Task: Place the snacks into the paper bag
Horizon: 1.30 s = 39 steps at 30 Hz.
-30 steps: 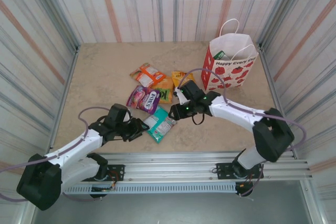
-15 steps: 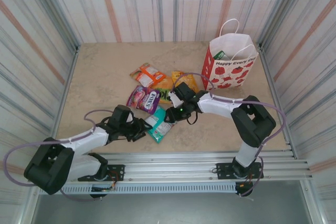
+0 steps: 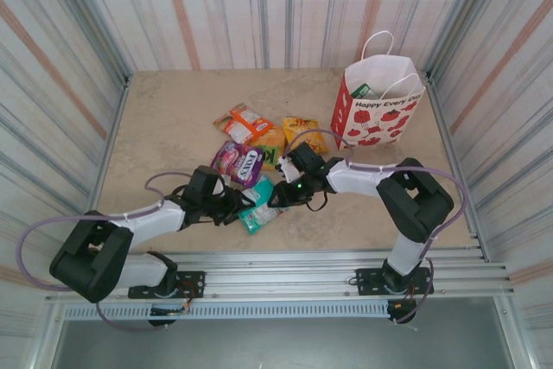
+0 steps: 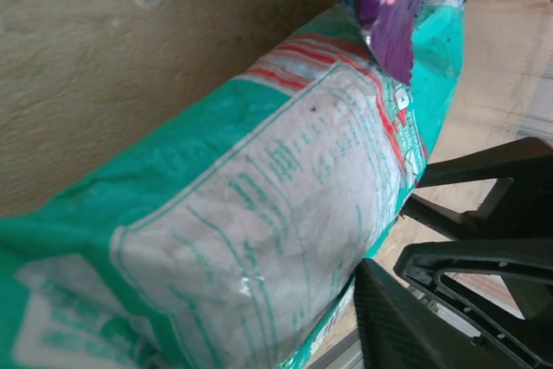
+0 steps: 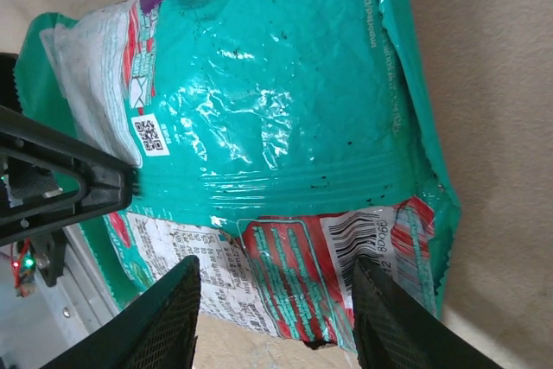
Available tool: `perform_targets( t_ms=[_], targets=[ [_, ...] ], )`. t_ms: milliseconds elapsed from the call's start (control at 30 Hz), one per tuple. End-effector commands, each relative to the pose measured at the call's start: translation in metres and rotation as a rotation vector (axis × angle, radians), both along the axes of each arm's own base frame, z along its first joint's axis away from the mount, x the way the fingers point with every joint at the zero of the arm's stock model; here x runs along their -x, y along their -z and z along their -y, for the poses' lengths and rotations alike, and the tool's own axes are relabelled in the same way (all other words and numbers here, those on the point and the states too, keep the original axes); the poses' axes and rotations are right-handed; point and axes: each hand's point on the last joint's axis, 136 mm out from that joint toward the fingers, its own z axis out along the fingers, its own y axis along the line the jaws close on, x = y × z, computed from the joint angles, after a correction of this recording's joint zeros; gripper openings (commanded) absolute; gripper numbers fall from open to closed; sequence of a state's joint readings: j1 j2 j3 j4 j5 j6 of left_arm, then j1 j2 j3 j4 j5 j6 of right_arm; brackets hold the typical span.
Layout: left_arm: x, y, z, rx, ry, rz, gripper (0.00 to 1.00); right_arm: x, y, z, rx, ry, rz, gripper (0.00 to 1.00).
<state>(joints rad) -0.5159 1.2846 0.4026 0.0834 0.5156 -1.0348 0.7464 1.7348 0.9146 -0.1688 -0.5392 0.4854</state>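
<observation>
A teal snack packet [image 3: 258, 212] lies near the table's front, between my two grippers. My left gripper [image 3: 239, 206] presses in from its left; in the left wrist view the packet [image 4: 259, 213] bulges against one finger [image 4: 406, 326], the other finger hidden. My right gripper [image 3: 277, 196] comes from the right; its jaws [image 5: 276, 317] stand open over the packet's barcode end [image 5: 285, 118]. Purple [image 3: 237, 162], orange [image 3: 245, 121] and yellow [image 3: 299, 130] packets lie just behind. The paper bag [image 3: 380, 111] stands upright at the back right.
A green item [image 3: 360, 90] pokes out of the bag's open top. Corrugated walls close in the table on three sides. The metal rail [image 3: 302, 270] with the arm bases runs along the near edge. Bare table [image 3: 164, 127] lies at the back left.
Both grippers have closed in on the teal packet, the left from the left, the right sliding down and left. Their jaws have narrowed. The packet has shifted slightly.
</observation>
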Motion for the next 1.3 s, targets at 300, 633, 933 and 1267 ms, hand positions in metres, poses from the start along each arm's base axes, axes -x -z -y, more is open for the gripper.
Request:
perform_targets(
  t_ms=[300,633,933,1267],
  targets=[
    [-0.01,-0.06,0.005,0.019,0.12,0.253,0.22,-0.021,-0.049,0.017,-0.066,0.12,0.198,0.55],
    [-0.011,-0.124,0.014,0.038,0.3,0.592,0.17,-0.044,-0.134,0.072,-0.22,0.17,0.495,0.64],
    [-0.006,-0.206,0.044,0.16,0.577,0.968,0.16,-0.029,-0.193,0.094,-0.432,0.049,0.664,0.76],
    [0.002,-0.251,0.071,0.363,0.76,1.113,0.13,-0.001,-0.227,0.087,-0.585,-0.102,0.718,0.8]
  ],
)
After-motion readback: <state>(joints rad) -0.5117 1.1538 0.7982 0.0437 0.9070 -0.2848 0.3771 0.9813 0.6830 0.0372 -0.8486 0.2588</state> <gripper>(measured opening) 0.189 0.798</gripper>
